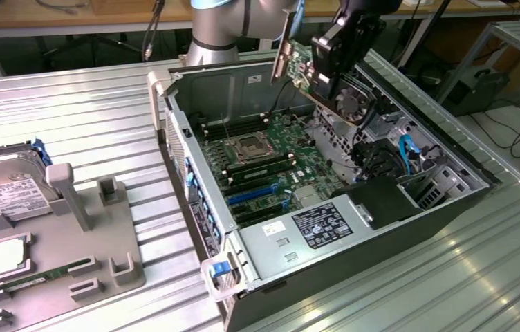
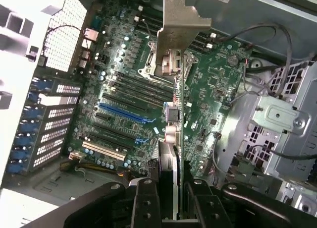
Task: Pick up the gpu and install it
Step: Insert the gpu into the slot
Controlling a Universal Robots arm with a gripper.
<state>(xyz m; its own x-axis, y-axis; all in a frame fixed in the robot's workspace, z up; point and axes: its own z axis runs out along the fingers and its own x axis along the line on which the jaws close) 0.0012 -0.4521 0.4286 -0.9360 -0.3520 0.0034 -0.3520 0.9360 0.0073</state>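
Observation:
The gpu [image 1: 299, 72] hangs tilted in the air over the open computer case [image 1: 179, 149], its green board and silver bracket facing the exterior view's left. My gripper [image 1: 332, 57] is shut on it from above. In the wrist view the gpu [image 2: 179, 96] shows edge-on, its silver bracket [image 2: 182, 21] at the far end, and the black fingers [image 2: 144, 200] clamp it on both sides. Below the card lies the motherboard [image 2: 213, 84] with its blue slots [image 2: 124, 113]. The card is well above the board and touches no slot.
A silver power supply [image 1: 320, 228] and drive cage [image 1: 398, 166] with cables fill the case's near end. On the exterior view's left a grey holder [image 1: 75, 207] carries a hard drive [image 1: 6, 187] and a green memory stick [image 1: 43, 277]. Ribbed metal table [image 1: 85, 117] surrounds the case.

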